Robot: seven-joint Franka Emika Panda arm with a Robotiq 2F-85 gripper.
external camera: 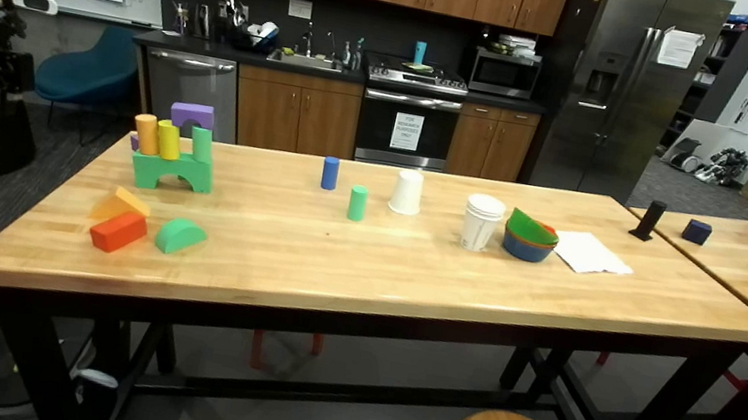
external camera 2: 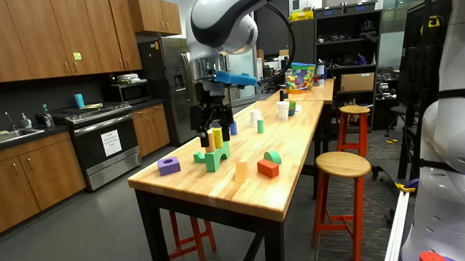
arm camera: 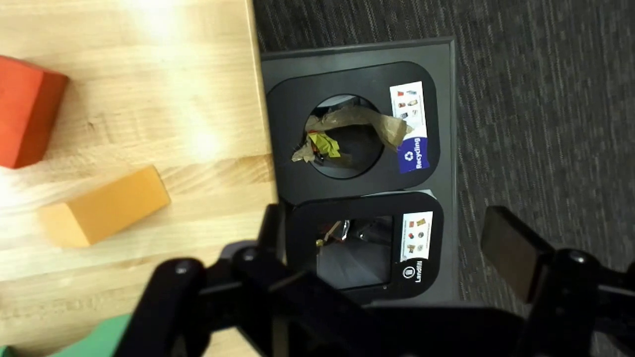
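Hanging by one end of a long butcher-block surface [external camera: 332, 272], a black pincer [arm camera: 394, 238] points downward with its jaws spread wide. Between them, the wrist view shows a landfill bin [arm camera: 357, 208] on the carpeted floor [arm camera: 536, 99], with a recycling bin [arm camera: 347, 82] just beside it.

Nearest the pincer, though clearly apart from it in an exterior view, a green arch block [external camera: 154, 169] stands upright at that end of the surface. Three pieces appear to stand on it in a row: an orange cylinder [external camera: 144, 134], a yellow cylinder [external camera: 168, 140] and a short green column [external camera: 202, 146]. A purple arch block [external camera: 193, 111] shows above and behind; what it rests on I cannot tell. A purple block with a round hole [external camera 2: 170, 169] lies close to the corner.

Near the green arch block, also on the surface, are an orange wedge [external camera: 121, 202], a red rectangular block [external camera: 118, 232] and a green half-round block [external camera: 181, 236].

Well apart from these, farther along, are a blue cylinder [external camera: 330, 173], a green cylinder [external camera: 357, 203], an upside-down white paper cup [external camera: 407, 193], stacked upright paper cups [external camera: 480, 225] and nested coloured bowls [external camera: 527, 250] beside a white paper sheet [external camera: 589, 254].
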